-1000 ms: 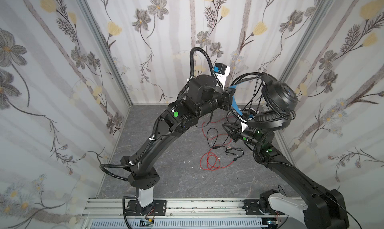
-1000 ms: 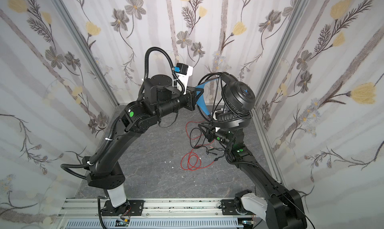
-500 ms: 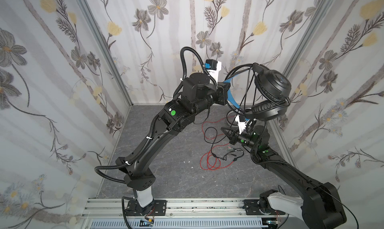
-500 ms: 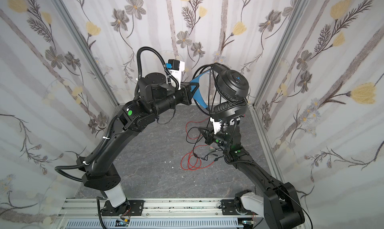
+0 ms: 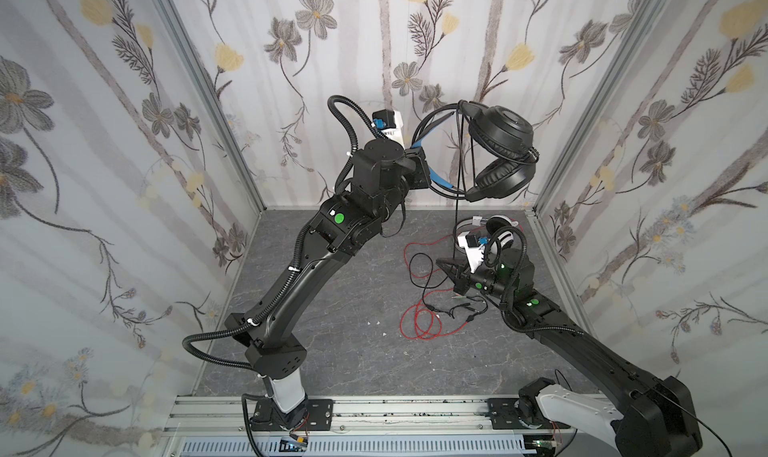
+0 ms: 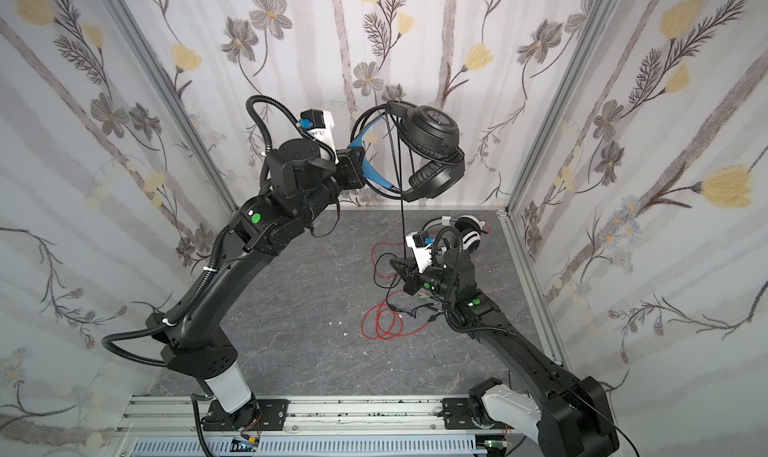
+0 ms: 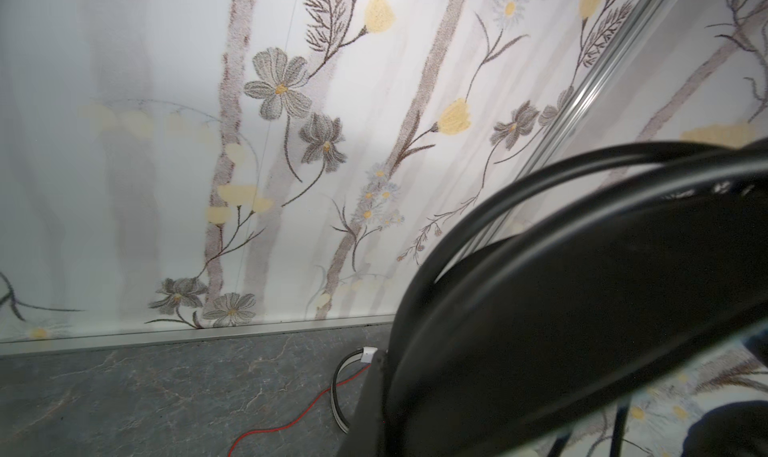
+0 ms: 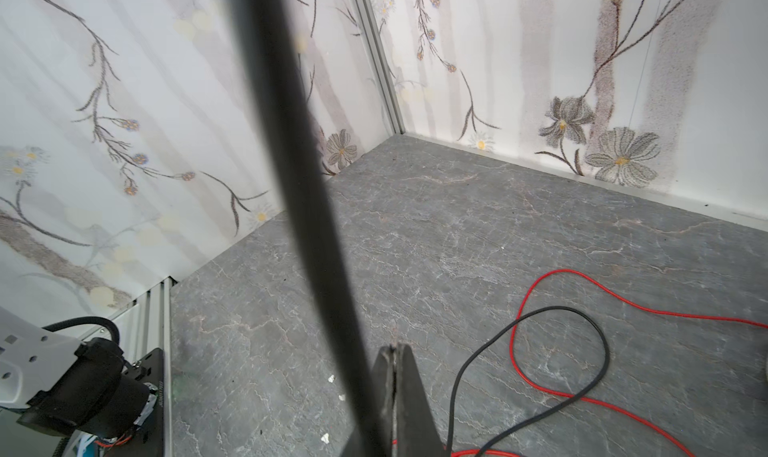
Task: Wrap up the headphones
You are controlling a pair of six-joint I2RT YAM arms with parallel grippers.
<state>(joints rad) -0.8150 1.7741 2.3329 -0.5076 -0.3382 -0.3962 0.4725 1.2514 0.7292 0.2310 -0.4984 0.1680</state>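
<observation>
Floral-print walls on three sides, grey stone-look floor (image 5: 353, 351). L gripper (image 5: 423, 171) is clenched on the blue inner band of the black headphones (image 5: 500, 143) and holds them up in the air, upper centre-right in both top views. Earcups sit one above the other, upper cup's shell facing cam. In the L wrist view the headband fills the lower right of frame, dark and blurry, and just one finger tip is seen beside it.

Black cable (image 5: 457, 193) drops straight down from the headband to the R gripper (image 5: 440, 261), low at centre-right, then trails in loose loops on the floor. R gripper jaws are pressed together. In the R wrist view the cable runs as a thick blurred strand just beside the fingers (image 8: 409, 376). Can't tell if it's actually pinched.

White headphones (image 5: 505, 231) lie on the floor in the back-right corner, partly hidden behind the R arm wrist. Red cable (image 5: 415, 324) is uncoiled on the floor, looped at centre-right and tangled with the black cable loops.
</observation>
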